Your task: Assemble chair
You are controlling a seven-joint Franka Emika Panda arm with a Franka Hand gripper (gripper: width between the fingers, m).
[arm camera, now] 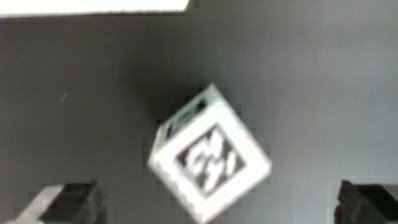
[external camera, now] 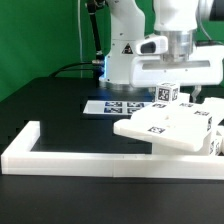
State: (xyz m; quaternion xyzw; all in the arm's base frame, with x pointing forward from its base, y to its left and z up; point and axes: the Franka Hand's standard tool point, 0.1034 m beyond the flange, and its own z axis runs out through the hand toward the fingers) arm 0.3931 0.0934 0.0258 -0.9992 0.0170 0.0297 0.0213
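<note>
1. Gripper (external camera: 180, 88) hanging over the chair parts at the exterior view's right, jaws spread wide, nothing between them.
2. In the wrist view, both fingertips (arm camera: 63, 203) dark and blurred at the frame corners, far apart, clear of the tagged part (arm camera: 212, 152) seen between them.
3. That tagged part: white block with a black-and-white square tag, turned diamond-wise to the camera, tilted. Same piece likely the small tagged cube (external camera: 165, 95) just under the gripper in the exterior view; cannot confirm.
4. Chair parts (external camera: 170, 128): flat white slabs with tags on top, stacked or overlapping at the exterior view's right, leaning on the border rail (external camera: 70, 156) at the near edge. Exact joins between slabs not resolvable.
5. Border rail: long low white L-shape, one leg along the front, short leg running back at the exterior view's left.
6. Marker board (external camera: 115, 106): flat, tags face-up, on the black table (external camera: 50, 100) behind the chair parts, near the arm's base (external camera: 125, 60).
7. Contact between gripper and cube: none visible; gap small in the exterior view, touching or not cannot be told there.
</note>
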